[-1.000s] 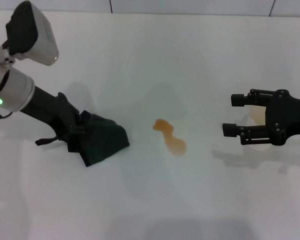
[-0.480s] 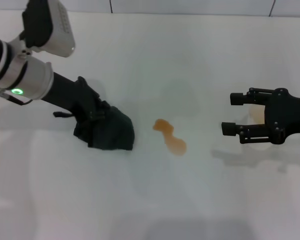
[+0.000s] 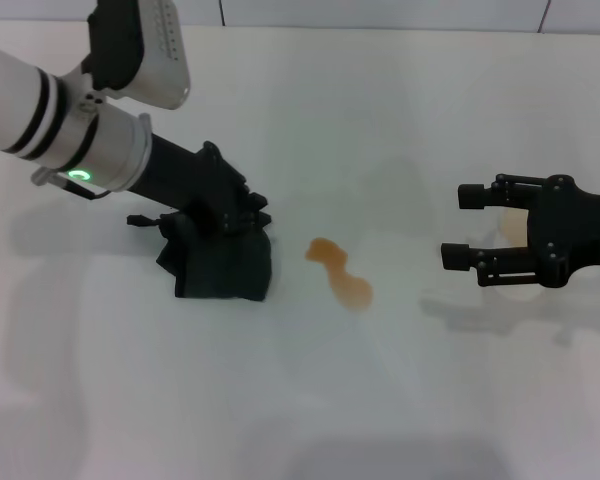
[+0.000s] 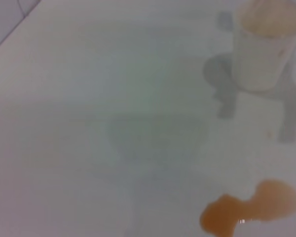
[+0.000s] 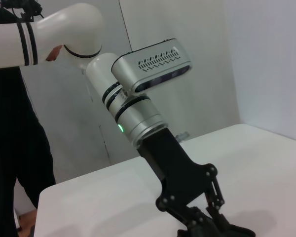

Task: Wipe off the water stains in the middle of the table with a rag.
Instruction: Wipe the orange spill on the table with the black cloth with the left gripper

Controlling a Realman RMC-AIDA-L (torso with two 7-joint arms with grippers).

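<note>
We saw no writing. Our left gripper (image 3: 242,222) squeezed the rag (image 3: 223,262) just beside the water stains (image 3: 340,273); our right gripper (image 3: 458,226) waited open across the water stains, bare table (image 3: 310,400) around them

This looks like a robotics lab or test room, not a home or kitchen. The bench (image 3: 400,120) is a large, plain white, smooth surface carrying very little: a dark rag (image 3: 225,268), a small orange-brown puddle (image 3: 340,275) and a white paper cup (image 4: 264,44). Behind it run bare pale walls (image 5: 187,29) with thin seams between panels, without decoration. A white and black robot arm (image 5: 138,111) with a glowing green status light works over the bench, and a person in dark clothing (image 5: 17,148) stands beside it.
</note>
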